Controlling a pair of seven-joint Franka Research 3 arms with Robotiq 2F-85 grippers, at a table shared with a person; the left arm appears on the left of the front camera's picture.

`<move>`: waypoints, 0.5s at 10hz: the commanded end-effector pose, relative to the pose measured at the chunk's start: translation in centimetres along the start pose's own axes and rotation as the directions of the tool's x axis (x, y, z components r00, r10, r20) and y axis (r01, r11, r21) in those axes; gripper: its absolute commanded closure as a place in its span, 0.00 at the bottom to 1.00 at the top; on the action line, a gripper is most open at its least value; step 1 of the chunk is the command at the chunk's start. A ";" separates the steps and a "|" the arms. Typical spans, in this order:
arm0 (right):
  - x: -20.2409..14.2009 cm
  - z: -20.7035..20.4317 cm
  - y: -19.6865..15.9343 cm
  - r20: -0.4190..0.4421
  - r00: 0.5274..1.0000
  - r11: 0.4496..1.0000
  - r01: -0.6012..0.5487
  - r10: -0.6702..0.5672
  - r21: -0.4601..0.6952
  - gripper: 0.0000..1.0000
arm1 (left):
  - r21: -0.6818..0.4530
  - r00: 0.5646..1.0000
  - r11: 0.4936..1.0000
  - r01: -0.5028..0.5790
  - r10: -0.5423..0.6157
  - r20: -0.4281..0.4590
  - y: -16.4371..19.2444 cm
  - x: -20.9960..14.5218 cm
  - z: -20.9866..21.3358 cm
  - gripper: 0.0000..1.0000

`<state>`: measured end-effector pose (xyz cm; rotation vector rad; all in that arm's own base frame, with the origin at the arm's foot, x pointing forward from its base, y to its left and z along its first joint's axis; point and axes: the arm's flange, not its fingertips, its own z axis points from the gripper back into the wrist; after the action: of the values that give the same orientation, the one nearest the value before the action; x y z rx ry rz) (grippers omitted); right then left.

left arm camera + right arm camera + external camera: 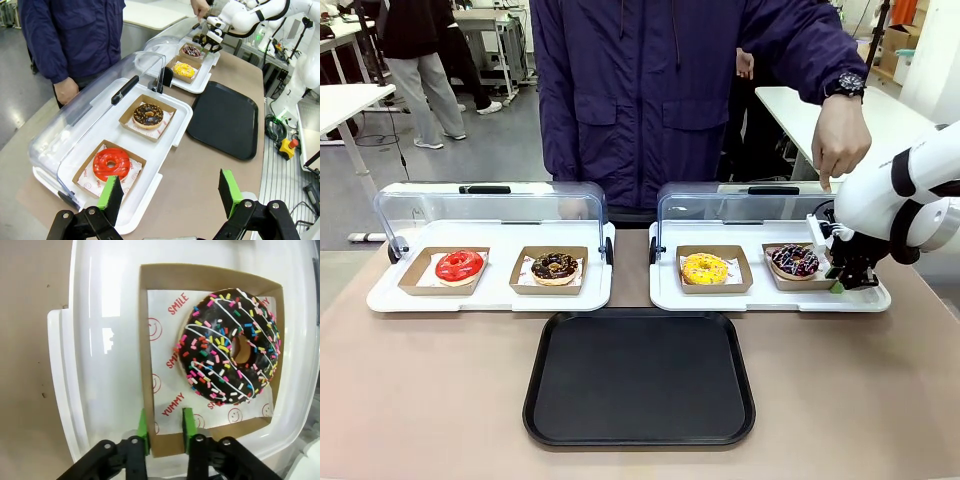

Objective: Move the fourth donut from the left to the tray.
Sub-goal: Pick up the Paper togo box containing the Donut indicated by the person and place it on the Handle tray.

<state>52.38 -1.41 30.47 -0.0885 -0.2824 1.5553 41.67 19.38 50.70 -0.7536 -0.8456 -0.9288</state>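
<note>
The right gripper (165,432) was closing on the brown cardboard holder's (150,330) near wall, sparing the sprinkled chocolate donut's (227,347) glaze; beside it, the left gripper (170,192) gaped empty.

Glossy white, rounded right arm (905,195) with black joint bands. Black two-finger right gripper (165,427) and left gripper (172,192), both with green pads and silver screws at the finger joints. Opposite, person (660,90) in a dark navy zipped jacket with chest pockets and a black wristwatch (846,85).
</note>
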 end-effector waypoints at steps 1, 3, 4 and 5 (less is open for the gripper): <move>-0.2 0.2 -0.3 0.012 1.000 1.000 -0.001 0.001 0.023 1.00 | -0.007 1.000 1.000 0.004 -0.004 0.002 -0.1 0.3 0.1 0.00; -0.1 0.3 -0.4 0.016 1.000 0.999 -0.005 0.005 0.036 1.00 | -0.007 1.000 1.000 0.004 -0.004 0.002 -0.1 0.3 0.1 0.00; -0.1 0.3 -0.4 0.015 1.000 0.999 -0.008 0.007 0.041 1.00 | -0.007 1.000 1.000 0.004 -0.004 0.002 -0.1 0.3 0.1 0.00; -0.1 0.3 -0.5 0.009 1.000 0.999 -0.012 0.012 0.045 1.00 | -0.007 1.000 1.000 0.004 -0.004 0.002 -0.1 0.3 0.1 0.00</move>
<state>52.46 -1.29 30.58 -0.0593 -0.2668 1.5631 41.67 19.38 50.69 -0.7536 -0.8456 -0.9288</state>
